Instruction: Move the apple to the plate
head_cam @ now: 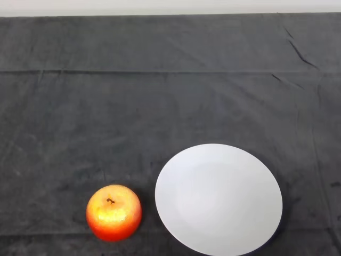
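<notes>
This looks like a staged test bench in a lab or demonstration room, not a lived-in kitchen. A dark grey, felt-like cloth [160,96] covers the whole tabletop, with straight fold lines across it and a few creases towards the far right corner. Beyond its far edge runs a plain pale strip of wall or floor [170,6]; which of the two cannot be told. The props are sparse and neatly laid: a glossy red-and-yellow apple [113,212] stands just beside a plain round white plate [218,198], not touching it.
</notes>
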Action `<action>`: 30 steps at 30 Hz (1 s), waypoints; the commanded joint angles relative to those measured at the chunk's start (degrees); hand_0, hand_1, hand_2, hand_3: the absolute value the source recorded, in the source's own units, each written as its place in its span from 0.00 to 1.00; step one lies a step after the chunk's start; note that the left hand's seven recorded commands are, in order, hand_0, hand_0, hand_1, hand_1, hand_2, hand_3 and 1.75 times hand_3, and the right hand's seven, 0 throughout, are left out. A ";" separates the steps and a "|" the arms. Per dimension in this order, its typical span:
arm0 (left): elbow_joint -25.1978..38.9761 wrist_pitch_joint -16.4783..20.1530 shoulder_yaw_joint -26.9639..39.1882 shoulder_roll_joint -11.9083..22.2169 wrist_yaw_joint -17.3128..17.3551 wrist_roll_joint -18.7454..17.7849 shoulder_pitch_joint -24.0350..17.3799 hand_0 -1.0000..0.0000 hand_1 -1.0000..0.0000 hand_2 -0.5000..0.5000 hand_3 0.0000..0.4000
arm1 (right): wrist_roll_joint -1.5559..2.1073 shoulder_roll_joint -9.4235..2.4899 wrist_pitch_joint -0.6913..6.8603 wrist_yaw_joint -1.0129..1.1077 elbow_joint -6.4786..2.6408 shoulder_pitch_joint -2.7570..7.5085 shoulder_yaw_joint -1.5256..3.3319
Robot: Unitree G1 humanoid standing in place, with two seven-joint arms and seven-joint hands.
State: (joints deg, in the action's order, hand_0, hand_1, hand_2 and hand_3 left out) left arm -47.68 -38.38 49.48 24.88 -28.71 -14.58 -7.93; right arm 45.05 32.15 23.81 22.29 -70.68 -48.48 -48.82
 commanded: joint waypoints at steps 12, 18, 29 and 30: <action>11.99 5.89 -2.53 2.00 -2.55 -0.32 -2.52 1.00 1.00 0.50 0.00 | 1.54 0.78 0.06 0.05 0.62 0.86 -0.69; 22.45 11.00 -3.50 0.11 -4.83 0.06 -5.65 1.00 1.00 0.50 0.00 | 1.53 0.71 0.05 0.02 0.74 0.91 -0.67; 34.72 18.96 -5.59 -1.46 -6.38 0.20 -9.33 1.00 1.00 0.50 0.00 | 1.51 0.60 0.03 -0.06 0.99 1.01 -0.62; 35.47 19.71 -5.88 -1.49 -6.35 0.22 -9.56 1.00 1.00 0.50 0.00 | 1.51 0.59 0.03 -0.07 1.01 1.02 -0.62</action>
State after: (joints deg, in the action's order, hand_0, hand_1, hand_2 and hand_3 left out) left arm -13.55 -19.03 43.86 24.07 -34.63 -14.51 -16.67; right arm 45.05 32.17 23.80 22.28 -70.68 -48.45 -48.81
